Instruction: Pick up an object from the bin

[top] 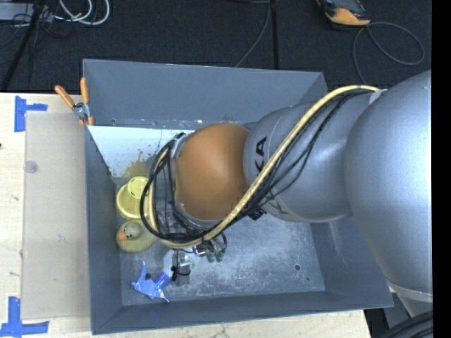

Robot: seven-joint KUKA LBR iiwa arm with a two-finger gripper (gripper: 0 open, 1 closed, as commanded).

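My gripper (182, 267) reaches down under the orange wrist cover to the bin floor near the front left. A crumpled blue thing (150, 286) lies just to its left, at the front wall. A yellow rubber duck (133, 237) sits further left and a little back. Behind the duck a round yellow cup (132, 196) lies on its side against the left wall. Nothing shows between the gripper's tips.
The arm and its cover hide the middle and right back of the bin. Black and yellow cables loop round the cover, close to the cup and duck. Bare grey floor shows at the front right.
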